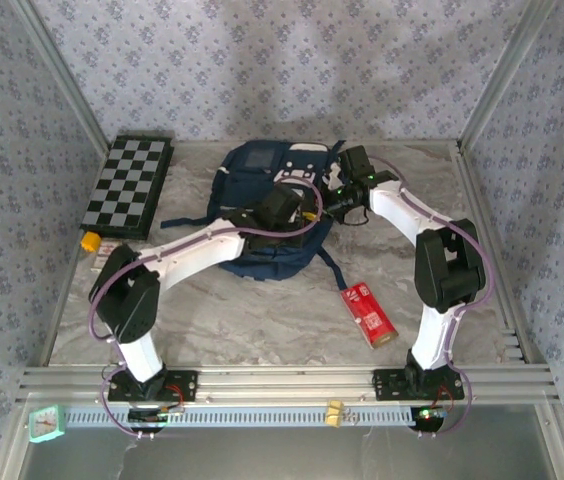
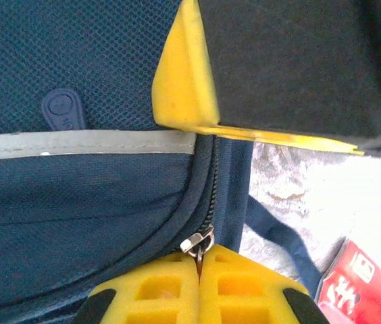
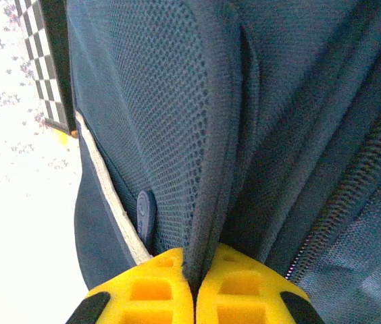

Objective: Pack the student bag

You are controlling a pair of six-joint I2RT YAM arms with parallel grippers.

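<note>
Two grippers: both are on the student bag (image 1: 254, 160), which lies at the far middle of the table (image 1: 262, 320), just right of the chessboard (image 1: 128, 185).
Left gripper (image 2: 199, 263): fingers pressed together on the metal zipper pull (image 2: 199, 241) at the bag's side seam.
Right gripper (image 3: 194, 277): fingers pinched tight on a fold of the bag's mesh-faced fabric.
Step in hand: judged to be opening the zip, one gripper on the pull and the other bracing the cloth. Packing proper is judged not yet begun.
Next move: calls for drawing the pull along the zip line while the right grip keeps the fabric taut. The small pull could slip free.
Writing, bag: round rubber badge (image 2: 63, 111) above the pale stripe (image 2: 82, 145); its embossed mark is unreadable.
Writing, red packet (image 2: 363, 280): white characters, cut off at the frame edge, not legible.
</note>
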